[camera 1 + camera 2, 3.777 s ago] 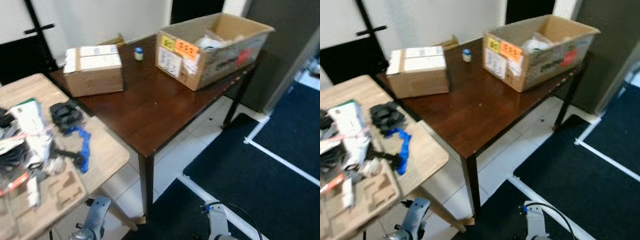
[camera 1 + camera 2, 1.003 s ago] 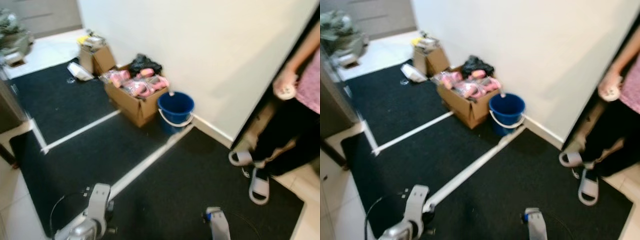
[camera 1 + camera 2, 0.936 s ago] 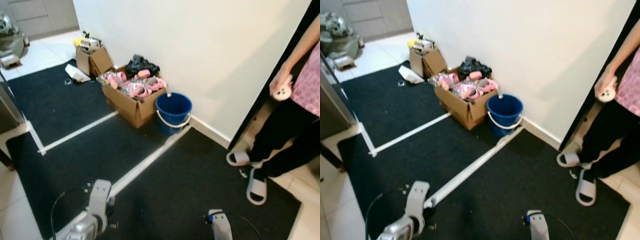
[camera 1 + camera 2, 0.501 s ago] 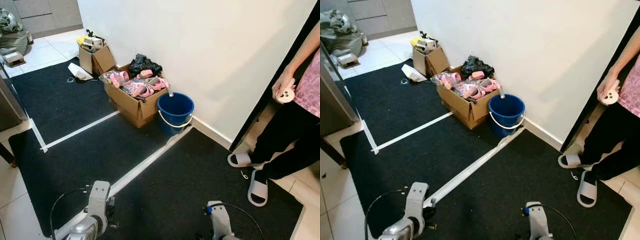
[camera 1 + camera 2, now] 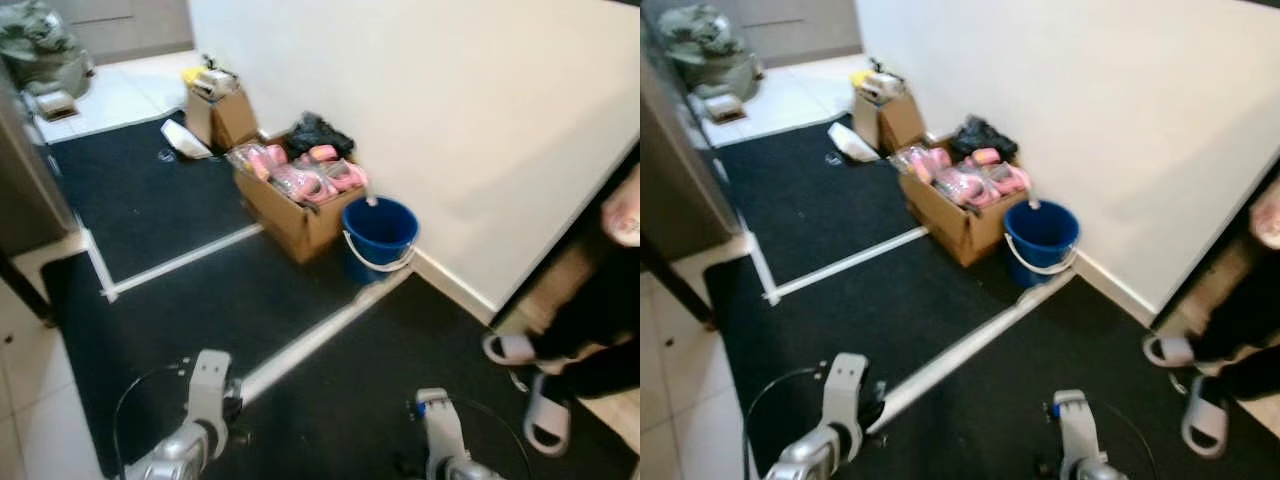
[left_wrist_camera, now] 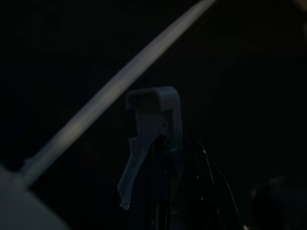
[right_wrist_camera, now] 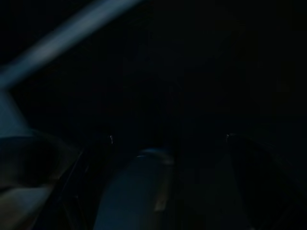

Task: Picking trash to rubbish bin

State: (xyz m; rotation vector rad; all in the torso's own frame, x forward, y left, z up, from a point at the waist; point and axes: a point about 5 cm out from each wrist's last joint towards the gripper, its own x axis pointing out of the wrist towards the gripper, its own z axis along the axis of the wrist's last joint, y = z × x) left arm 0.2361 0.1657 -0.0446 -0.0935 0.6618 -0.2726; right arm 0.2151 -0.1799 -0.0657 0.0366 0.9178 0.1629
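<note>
The blue bucket (image 5: pixel 380 233) stands far ahead by the wall, right of the cardboard box (image 5: pixel 293 208); the right arm (image 5: pixel 446 450) is judged nearer. Finger state cannot be told for either arm.

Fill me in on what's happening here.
The robot holds nothing; both arms are moving over a black mat. Ahead, against the white wall, a blue bucket stands beside a cardboard box filled with pink items. A person in slippers stands on the robot's right, near the mat's edge.
</note>
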